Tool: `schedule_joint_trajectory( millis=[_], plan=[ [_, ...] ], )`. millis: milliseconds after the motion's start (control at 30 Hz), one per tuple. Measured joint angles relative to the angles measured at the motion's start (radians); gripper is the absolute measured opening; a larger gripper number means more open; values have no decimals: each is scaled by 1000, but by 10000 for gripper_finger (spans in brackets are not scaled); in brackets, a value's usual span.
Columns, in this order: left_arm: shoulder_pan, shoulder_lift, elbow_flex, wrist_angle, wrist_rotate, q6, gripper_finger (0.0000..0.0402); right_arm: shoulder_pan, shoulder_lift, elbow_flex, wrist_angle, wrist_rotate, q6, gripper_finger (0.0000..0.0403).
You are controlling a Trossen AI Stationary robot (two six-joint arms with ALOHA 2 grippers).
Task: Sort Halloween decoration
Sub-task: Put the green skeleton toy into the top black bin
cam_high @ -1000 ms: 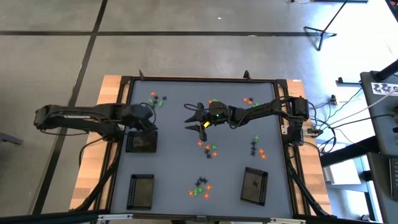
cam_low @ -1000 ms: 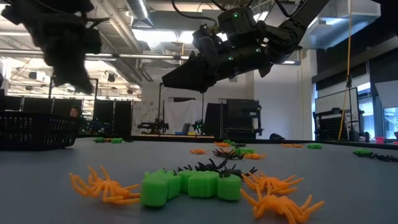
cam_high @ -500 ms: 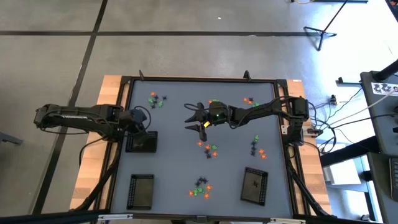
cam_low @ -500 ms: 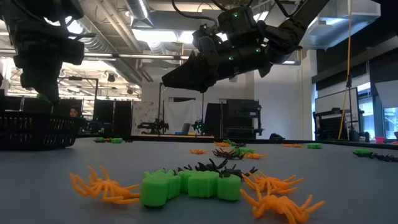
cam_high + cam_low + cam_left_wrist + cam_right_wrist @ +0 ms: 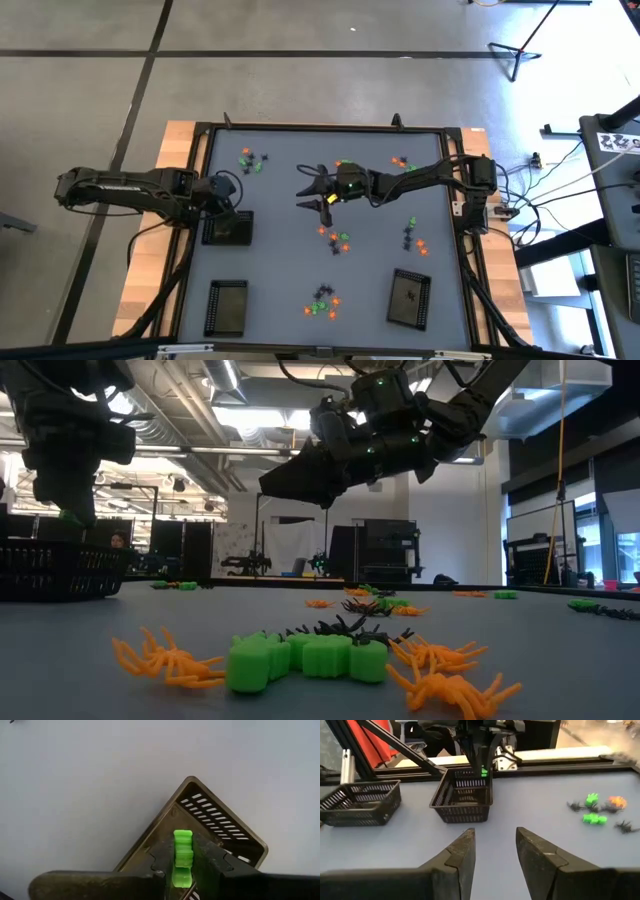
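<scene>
The left fingers pinch a small green trinket between them, one dark finger on each side of it; whether the hold is already slackening cannot be told. They hang directly over a black mesh tray, the one nearest the left arm at the left side of the counter, so the green piece sits above the tray's open mouth and not yet inside it. Seen from the right wrist, the same piece glows green at the tip of the left fingers just above that tray's rim.

The step in hand looks like the drop: a green decoration carried to its tray. The next move calls for the fingers to part fully while staying over the tray, so the piece falls within the walls, and then to lift clear.

The right fingers hover spread apart and empty over the middle of the counter. Below and around them lie loose clusters still to be sorted: orange spiders, green blocks and black spiders near the front edge, more toward the back and the right. Two further trays wait along the front.
</scene>
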Motion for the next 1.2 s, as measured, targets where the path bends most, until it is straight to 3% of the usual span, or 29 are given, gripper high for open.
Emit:
schedule_joint_trajectory(
  millis=[167,233,500,567,633,833,1200],
  plan=[
    [0,0,0,0,-1,0,51,-14,-152,-26,-33,-128,-3,140],
    [0,0,1,0,-4,0,51,-17,-256,-97,-28,-126,-10,140],
    [0,0,1,1,-8,0,51,-34,-724,-546,206,222,-26,140],
    [0,0,1,3,-8,0,51,-33,-809,-623,272,242,-18,140],
    [0,0,1,3,-8,0,51,-33,-872,-675,315,197,29,140],
    [0,0,1,3,-8,0,51,-33,-942,-740,270,70,55,140],
    [0,0,1,3,-8,0,51,-34,-936,-740,50,66,55,140]
  ],
)
